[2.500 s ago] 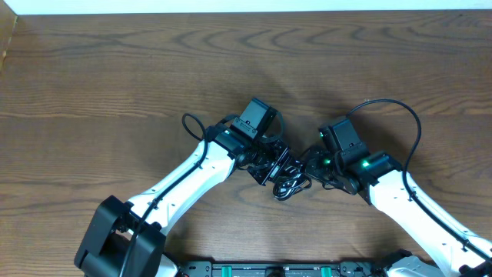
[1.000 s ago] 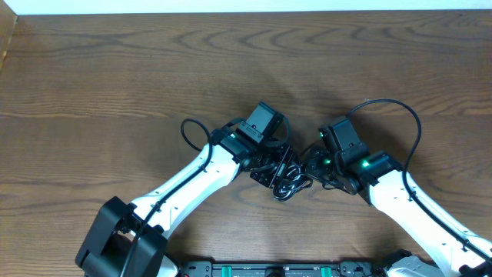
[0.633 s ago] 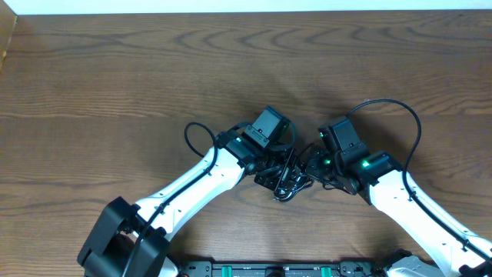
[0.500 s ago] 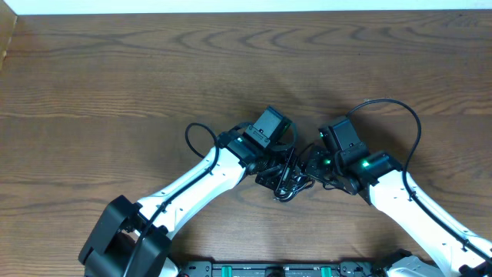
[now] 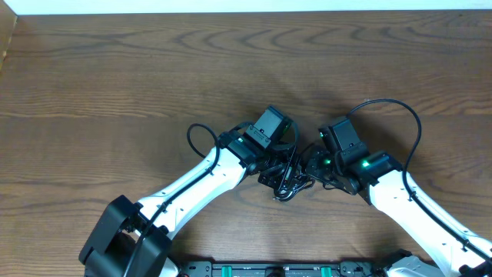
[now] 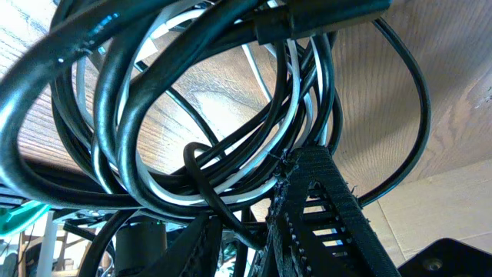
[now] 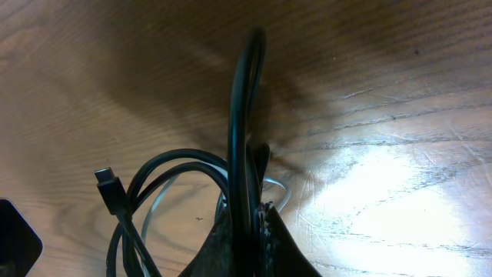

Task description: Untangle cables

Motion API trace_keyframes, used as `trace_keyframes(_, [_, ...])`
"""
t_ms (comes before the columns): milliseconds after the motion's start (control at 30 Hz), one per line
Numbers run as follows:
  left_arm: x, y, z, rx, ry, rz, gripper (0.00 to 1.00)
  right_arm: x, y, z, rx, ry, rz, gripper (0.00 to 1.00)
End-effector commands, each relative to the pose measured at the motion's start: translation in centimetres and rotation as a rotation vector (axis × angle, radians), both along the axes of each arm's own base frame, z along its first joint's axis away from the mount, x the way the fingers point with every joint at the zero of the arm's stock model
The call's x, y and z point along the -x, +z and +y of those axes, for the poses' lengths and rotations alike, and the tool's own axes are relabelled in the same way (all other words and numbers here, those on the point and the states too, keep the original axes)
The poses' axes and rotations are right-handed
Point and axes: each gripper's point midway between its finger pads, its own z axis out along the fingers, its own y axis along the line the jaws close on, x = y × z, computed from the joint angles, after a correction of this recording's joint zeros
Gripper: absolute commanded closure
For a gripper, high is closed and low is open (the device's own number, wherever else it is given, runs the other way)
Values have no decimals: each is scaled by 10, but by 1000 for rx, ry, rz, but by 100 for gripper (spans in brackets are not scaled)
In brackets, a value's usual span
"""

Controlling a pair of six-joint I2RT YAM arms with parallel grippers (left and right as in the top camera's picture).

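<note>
Looking at a messy cable bundle held up above the tabletop, right between the two arms. Seeing the right gripper pinched tight on a black cable. The left gripper is partly open, with dark loops and a white cable draped all over it.

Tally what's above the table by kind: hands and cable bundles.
Hands: 2, left hand and right hand.
Cable bundle: 1, black and white strands tangled; strand count unclear.
Total: 3.
</note>
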Motion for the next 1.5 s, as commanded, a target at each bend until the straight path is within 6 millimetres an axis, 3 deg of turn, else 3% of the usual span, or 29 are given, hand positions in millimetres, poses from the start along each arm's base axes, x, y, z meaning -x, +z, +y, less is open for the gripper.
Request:
trace_keyframes(0, [-4, -2, -3, -19, 7, -11, 71, -1, 1, 2, 7, 15, -12, 96])
trace_keyframes(367, [-5, -8, -2, -54, 17, -31, 79, -1, 1, 2, 7, 15, -12, 96])
trace_keyframes(533, [-6, -10, -1, -71, 21, -47, 92, -1, 1, 2, 7, 15, -12, 96])
trace_keyframes(867, [-6, -10, -1, -70, 10, -54, 92, -1, 1, 2, 9, 21, -15, 97])
trace_keyframes(1033, [-4, -8, -3, -48, -85, -110, 92, -2, 1, 1, 13, 19, -17, 97])
trace_keyframes(1167, [-3, 5, -16, 66, -264, -229, 92, -3, -3, -6, 50, 2, -25, 97])
trace_keyframes(1333, [-10, 37, -36, 283, -447, -425, 92, -2, -6, -8, 59, -3, -25, 96])
trace_keyframes(1467, [-10, 57, -44, 407, -493, -471, 93, -2, -6, -8, 59, -3, -24, 96])
